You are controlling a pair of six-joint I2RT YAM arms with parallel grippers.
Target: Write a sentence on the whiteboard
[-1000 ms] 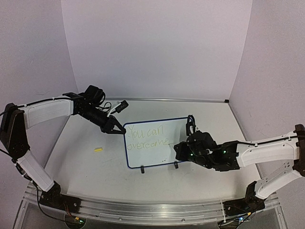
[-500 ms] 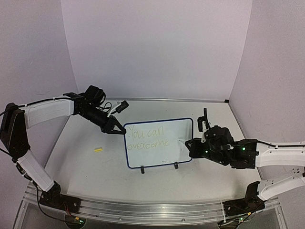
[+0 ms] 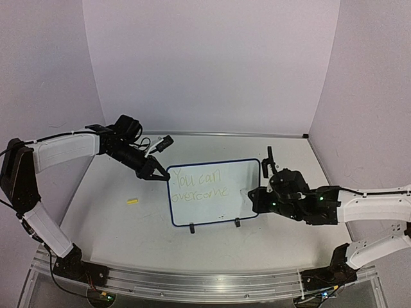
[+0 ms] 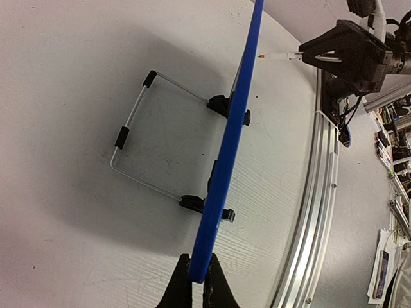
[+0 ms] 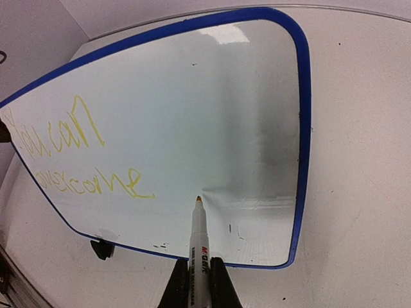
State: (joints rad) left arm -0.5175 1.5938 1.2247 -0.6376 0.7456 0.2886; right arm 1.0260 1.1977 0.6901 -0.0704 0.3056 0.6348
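The whiteboard (image 3: 244,176) stands tilted on two black feet at mid-table, with a blue frame. Yellow-green words (image 3: 199,183) on its left half read "You can" above "overcome"; they also show in the right wrist view (image 5: 70,154). My left gripper (image 3: 157,174) is shut on the board's upper left frame edge (image 4: 221,167), pinching it between its fingertips (image 4: 198,273). My right gripper (image 3: 252,196) is shut on a white marker (image 5: 198,237). The marker tip points at the board's blank lower right area (image 5: 257,128). I cannot tell whether the tip touches the board.
A small yellow marker cap (image 3: 132,201) lies on the table left of the board. A wire stand (image 4: 131,115) props the board from behind. An aluminium rail (image 3: 192,282) runs along the near table edge. Walls close the back and both sides.
My right gripper with the marker moved right, away from the end of "overcome", then drifted slightly back left. The left gripper and board have not moved.
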